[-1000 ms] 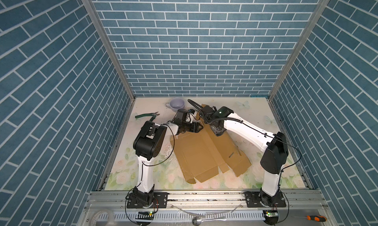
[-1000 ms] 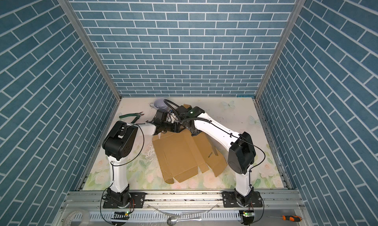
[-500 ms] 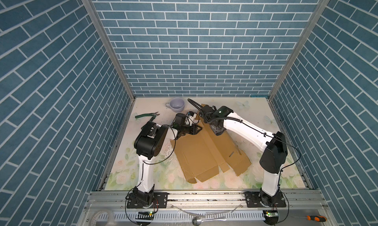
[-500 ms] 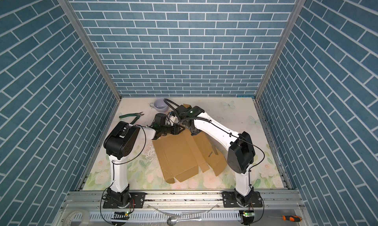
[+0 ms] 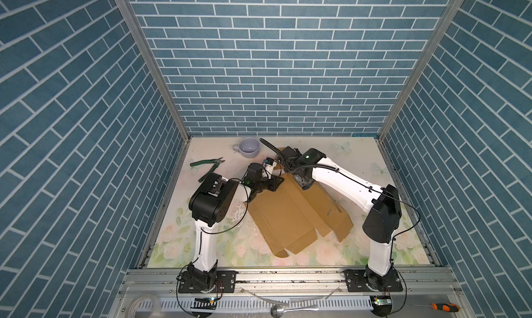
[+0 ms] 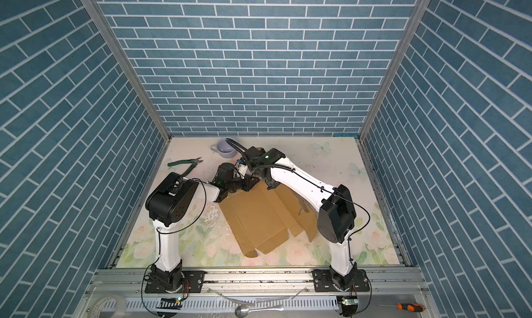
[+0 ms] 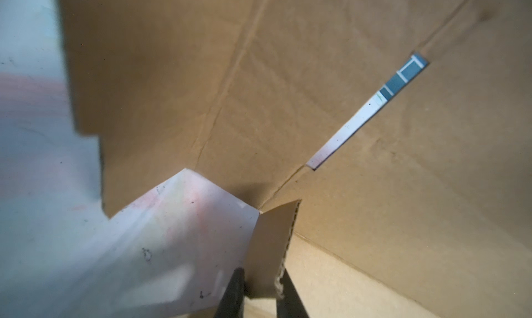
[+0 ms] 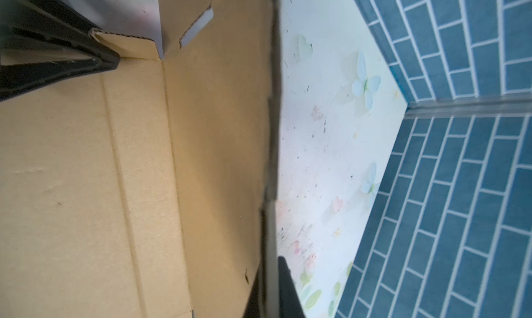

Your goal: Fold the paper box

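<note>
The paper box (image 5: 290, 215) (image 6: 259, 215) is a brown cardboard sheet lying partly folded in mid-table in both top views, its far end raised. My left gripper (image 5: 276, 182) (image 6: 253, 184) is at the box's far-left corner. In the left wrist view it (image 7: 260, 273) is still part open around a small corner flap (image 7: 273, 238), one finger to each side. My right gripper (image 5: 302, 184) (image 6: 270, 184) is at the far end; in the right wrist view it (image 8: 270, 264) is shut on the upright wall's edge (image 8: 272, 129). The left fingers (image 8: 109, 60) show there too.
A lilac cup (image 5: 250, 147) (image 6: 226, 148) stands at the back, just beyond both grippers. Green-handled pliers (image 5: 207, 165) (image 6: 185, 162) lie at the back left. A screwdriver (image 5: 443, 307), a spoon (image 5: 277, 309) and a tape roll (image 5: 141, 305) rest on the front rail.
My left gripper has closed most of the way from wide open around the corner flap, and its wrist has shifted slightly. The right gripper keeps its hold on the wall.
</note>
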Controlling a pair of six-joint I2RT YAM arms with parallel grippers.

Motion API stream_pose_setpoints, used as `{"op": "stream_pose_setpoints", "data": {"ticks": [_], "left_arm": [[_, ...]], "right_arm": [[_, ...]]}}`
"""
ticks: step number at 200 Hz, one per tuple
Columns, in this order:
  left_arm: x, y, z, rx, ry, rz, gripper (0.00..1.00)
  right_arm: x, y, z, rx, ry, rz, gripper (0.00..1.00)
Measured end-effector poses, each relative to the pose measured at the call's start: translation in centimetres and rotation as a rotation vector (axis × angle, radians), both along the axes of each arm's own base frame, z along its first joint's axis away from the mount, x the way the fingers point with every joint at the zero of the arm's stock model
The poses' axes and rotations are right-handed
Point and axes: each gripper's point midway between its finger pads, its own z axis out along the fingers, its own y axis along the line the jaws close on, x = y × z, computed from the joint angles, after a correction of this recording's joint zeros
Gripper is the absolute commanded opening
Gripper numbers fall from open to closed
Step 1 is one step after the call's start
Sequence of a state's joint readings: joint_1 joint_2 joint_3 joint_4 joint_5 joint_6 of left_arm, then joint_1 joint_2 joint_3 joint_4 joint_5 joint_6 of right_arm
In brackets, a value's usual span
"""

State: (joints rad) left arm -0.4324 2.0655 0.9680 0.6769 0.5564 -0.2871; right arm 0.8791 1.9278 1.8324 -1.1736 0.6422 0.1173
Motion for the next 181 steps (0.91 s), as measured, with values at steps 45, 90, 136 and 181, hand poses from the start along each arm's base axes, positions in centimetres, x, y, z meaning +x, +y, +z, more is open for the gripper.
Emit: {"op": "stream_pose_setpoints", "data": {"ticks": [45, 90, 136, 181], "left_arm": [[-0.5, -0.1, 0.1, 0.013, -0.029, 0.019, 0.23], [-0.8, 0.2, 0.2, 0.013, -0.044, 0.032, 0.24], [-1.2, 0.6, 0.1, 0.0, -0.043, 0.043, 0.3], [-1.5, 1.5, 1.7, -0.029, -0.052, 0.062, 0.34]], "right_arm": [[0.3, 0.9, -0.7, -0.047, 0.006, 0.138, 0.01], [-0.7, 1.9, -0.7, -0.093, -0.037, 0.17, 0.01], [-0.5, 2.1, -1.3, -0.117, -0.064, 0.158, 0.01], [-0.1, 1.7, -1.5, -0.129, -0.089, 0.135, 0.0]]}}
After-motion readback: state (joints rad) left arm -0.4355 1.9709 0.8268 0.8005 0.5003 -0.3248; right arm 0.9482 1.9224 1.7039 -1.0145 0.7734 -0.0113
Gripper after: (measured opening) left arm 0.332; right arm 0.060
